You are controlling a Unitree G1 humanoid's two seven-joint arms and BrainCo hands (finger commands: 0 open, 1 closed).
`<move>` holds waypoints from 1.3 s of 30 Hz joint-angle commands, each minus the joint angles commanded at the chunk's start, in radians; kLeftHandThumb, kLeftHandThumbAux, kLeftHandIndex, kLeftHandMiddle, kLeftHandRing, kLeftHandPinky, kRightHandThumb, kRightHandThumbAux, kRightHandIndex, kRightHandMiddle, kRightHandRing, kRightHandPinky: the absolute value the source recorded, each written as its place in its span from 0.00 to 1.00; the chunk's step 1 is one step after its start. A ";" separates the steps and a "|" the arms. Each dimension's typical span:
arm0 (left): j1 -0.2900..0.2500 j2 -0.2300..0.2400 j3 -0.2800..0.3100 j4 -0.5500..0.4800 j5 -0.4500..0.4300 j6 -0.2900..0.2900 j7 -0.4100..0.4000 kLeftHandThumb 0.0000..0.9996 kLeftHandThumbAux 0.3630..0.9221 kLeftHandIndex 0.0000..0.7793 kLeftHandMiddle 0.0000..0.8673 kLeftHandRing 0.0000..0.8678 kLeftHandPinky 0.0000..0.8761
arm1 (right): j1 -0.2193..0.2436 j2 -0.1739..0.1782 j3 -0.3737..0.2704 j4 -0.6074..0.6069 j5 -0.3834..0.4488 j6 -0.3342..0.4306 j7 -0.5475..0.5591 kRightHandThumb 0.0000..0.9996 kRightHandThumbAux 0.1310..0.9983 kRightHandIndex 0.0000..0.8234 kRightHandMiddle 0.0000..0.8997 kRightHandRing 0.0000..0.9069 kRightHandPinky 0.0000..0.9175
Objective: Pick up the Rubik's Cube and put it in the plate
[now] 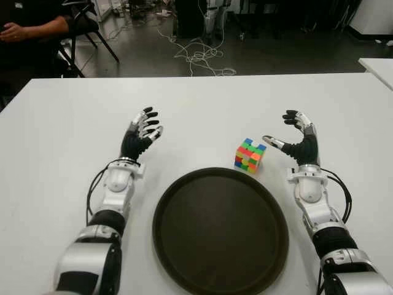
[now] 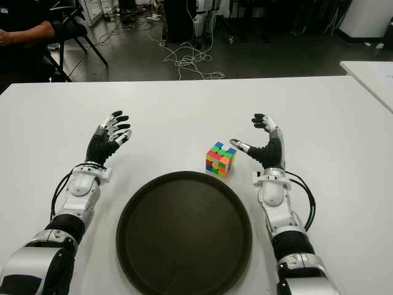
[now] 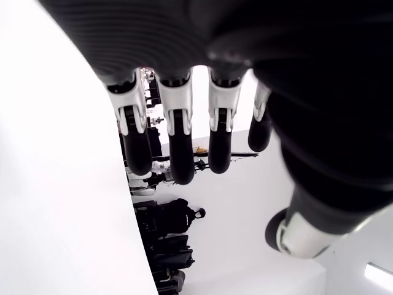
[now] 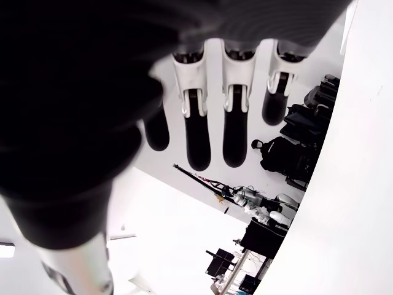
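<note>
cube on table, both hands empty

nearest: round dark plate [image 1: 184, 258] at front centre of white table [image 1: 61, 123], nothing in it. forearms on either side of plate, left arm on left, right arm on right.

just beyond plate's far right rim: rubik's cube [image 1: 249, 156] on the table, close to rim, can't tell if touching; not in plate. green, orange, red, yellow, blue stickers visible, one corner toward camera.

right hand [image 1: 297, 142] just right of cube, palm facing it, thumb reaching toward cube w/ small gap, not touching. fingers [image 4: 236, 123] spread and slightly curved, holding nothing per r wrist view. hovering or resting on table: can't tell.

left hand [image 1: 141, 135] left of plate's far edge, well apart from cube, idle. fingers [image 3: 178, 141] extended, loosely apart, holding nothing per l wrist view.

farther: bare table to its far edge. second white table [image 1: 379, 66] edge at far right. beyond: dark floor w/ tangle of white cables [image 1: 196, 52], black chair [image 1: 86, 27] at far left, person's arm [image 1: 31, 27] in dark sleeve beside it. dark equipment along the back, too dim to id.
</note>
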 joint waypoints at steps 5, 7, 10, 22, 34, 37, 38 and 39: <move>0.000 -0.001 0.002 -0.001 -0.004 -0.001 -0.005 0.24 0.62 0.19 0.23 0.24 0.27 | 0.001 0.003 -0.001 -0.004 0.003 0.005 0.002 0.00 0.79 0.32 0.36 0.30 0.19; 0.001 -0.001 0.002 -0.002 -0.005 -0.002 -0.006 0.24 0.62 0.19 0.23 0.24 0.27 | 0.002 0.003 -0.001 -0.006 0.003 0.006 0.003 0.00 0.79 0.32 0.36 0.30 0.19; 0.002 -0.002 0.003 -0.003 -0.006 -0.004 -0.006 0.24 0.62 0.19 0.23 0.24 0.27 | 0.002 0.004 -0.002 -0.007 0.004 0.004 0.004 0.01 0.80 0.32 0.36 0.30 0.20; 0.000 0.001 0.001 0.003 0.001 -0.010 0.000 0.24 0.62 0.19 0.23 0.25 0.27 | 0.002 0.003 0.002 -0.006 -0.008 -0.007 -0.009 0.00 0.81 0.34 0.37 0.31 0.21; 0.001 0.003 0.002 0.000 0.000 -0.007 -0.001 0.25 0.60 0.19 0.23 0.24 0.24 | 0.003 0.007 0.000 -0.014 0.003 0.003 0.002 0.02 0.80 0.33 0.37 0.31 0.21; 0.001 0.003 0.002 -0.001 -0.002 -0.006 -0.003 0.25 0.59 0.19 0.23 0.24 0.23 | 0.004 0.007 0.000 -0.015 0.000 0.005 0.000 0.02 0.80 0.33 0.37 0.31 0.21; 0.001 0.003 0.003 -0.001 -0.002 -0.006 -0.003 0.25 0.59 0.19 0.23 0.24 0.23 | 0.003 0.006 0.001 -0.015 -0.001 0.004 -0.002 0.02 0.80 0.32 0.36 0.31 0.20; 0.001 0.003 0.003 -0.001 -0.003 -0.005 -0.004 0.25 0.58 0.19 0.23 0.24 0.23 | 0.004 0.006 0.001 -0.017 -0.002 0.004 -0.003 0.02 0.80 0.32 0.36 0.31 0.21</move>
